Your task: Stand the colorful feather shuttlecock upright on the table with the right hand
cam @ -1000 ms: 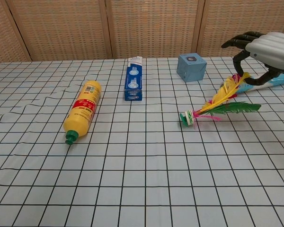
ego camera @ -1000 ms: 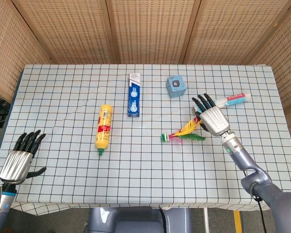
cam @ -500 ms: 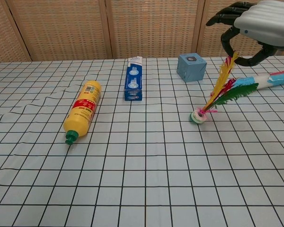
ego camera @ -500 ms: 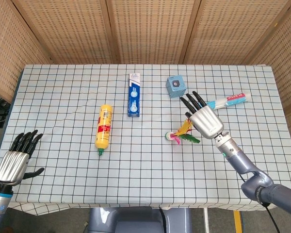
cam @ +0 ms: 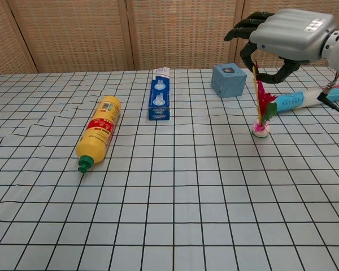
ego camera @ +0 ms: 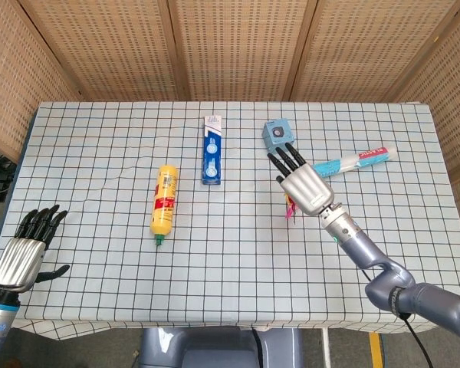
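The colorful feather shuttlecock (cam: pixel 260 107) stands nearly upright on the checked table (cam: pixel 175 214), its white base touching the cloth and its feathers pointing up. My right hand (cam: pixel 288 36) hovers directly above it, fingers curled down around the feather tips and pinching them. In the head view my right hand (ego camera: pixel 303 188) covers most of the shuttlecock (ego camera: pixel 289 208); only a bit of pink and yellow shows at its left edge. My left hand (ego camera: pixel 19 257) lies at the table's front left corner, fingers stretched out and holding nothing.
A yellow bottle (cam: pixel 97 132) lies on its side at the left. A blue carton (cam: pixel 159 100) lies in the middle. A small blue cube (cam: pixel 227 79) stands behind the shuttlecock. A toothpaste tube (cam: pixel 311 97) lies to its right, behind my right forearm.
My right hand rose and moved left with the feathers in its grip. The shuttlecock swung from lying flat to standing on its base. The left hand barely shifted.
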